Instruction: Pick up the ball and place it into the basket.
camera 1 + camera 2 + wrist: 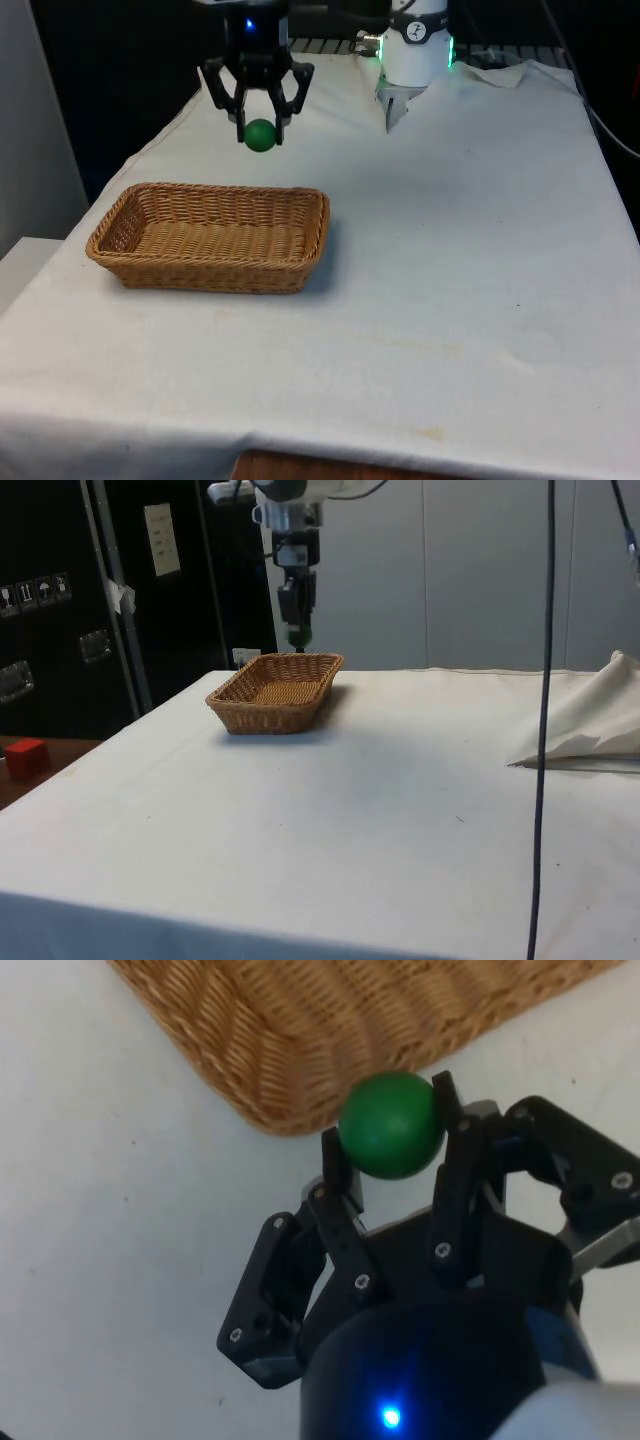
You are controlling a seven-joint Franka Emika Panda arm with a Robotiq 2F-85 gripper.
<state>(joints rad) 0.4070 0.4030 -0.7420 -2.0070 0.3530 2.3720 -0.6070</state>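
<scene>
Green ball [260, 135] held aloft in the pincer [259, 127], above the tabletop [450, 250] and clear of it. Wicker basket [215, 238] sits on the white cloth toward the front view's left, its far rim below and just ahead of the ball. In the wrist view the ball [390, 1125] hangs over the basket's [330, 1030] corner edge rather than its middle.

Step in hand: carry, then release. To do it well, the arm should bring the ball further over the woven floor of the basket before letting go (a round ball dropped on the rim will likely bounce or roll off onto the cloth). Lowering first, so the drop is short, would keep it from hopping out over the low walls.

Pincer [392, 1150]: fingers closed to the ball's width, one on each side, pressing its flanks. Nothing else touched; basket and cloth are both apart from it. Side view agrees: pincer [297, 635] high, just above the basket's [275, 695] far rim.
</scene>
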